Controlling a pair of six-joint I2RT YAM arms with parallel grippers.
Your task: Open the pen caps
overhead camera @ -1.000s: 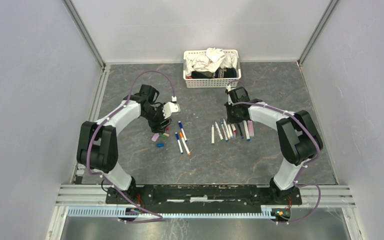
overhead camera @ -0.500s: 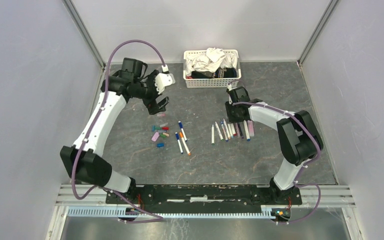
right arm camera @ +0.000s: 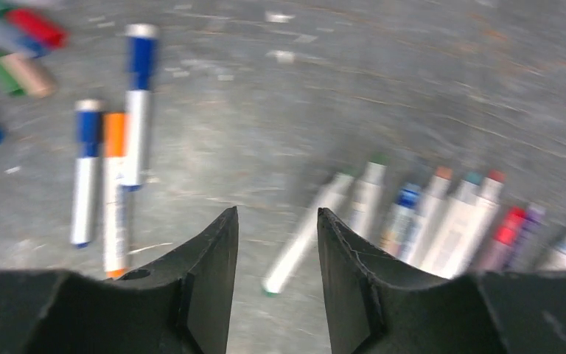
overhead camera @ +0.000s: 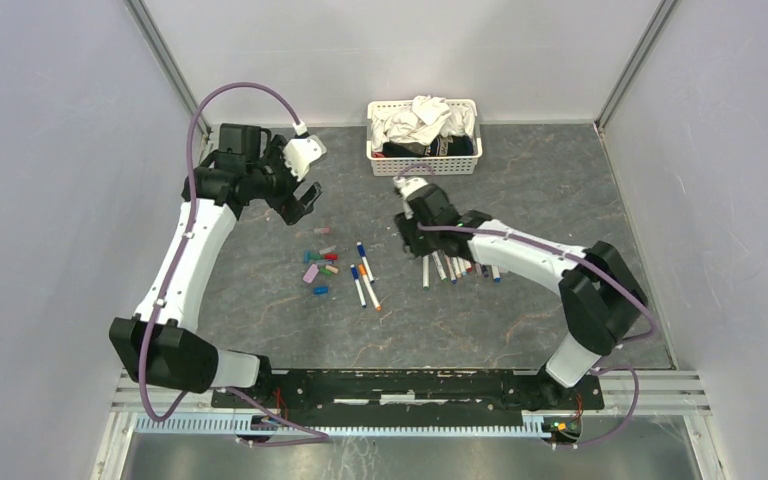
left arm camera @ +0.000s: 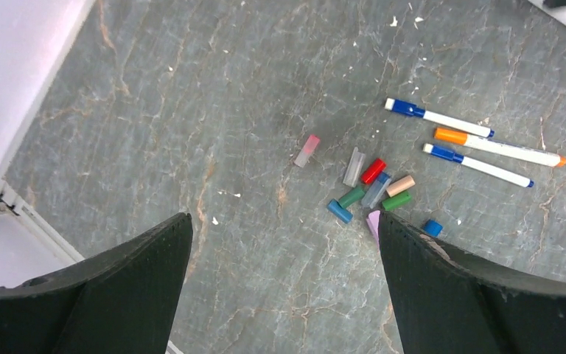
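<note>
Left tool (left arm camera: 284,221): spread wide, empty, high at far left.
Right tool (right arm camera: 276,214): parted, grasping nothing.
Pens (right arm camera: 442,214): row on counter (overhead camera: 520,180), just right of right tool, long axes near-far.
Pen caps (left arm camera: 372,188): loose heap, left.
Nearer arm: right.

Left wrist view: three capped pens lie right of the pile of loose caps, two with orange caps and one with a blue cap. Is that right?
Not quite: the colours are swapped. Right of the loose caps, the upper pen and the lower pen have blue caps, and only the middle pen has an orange one. The left wrist view shows it.
</note>
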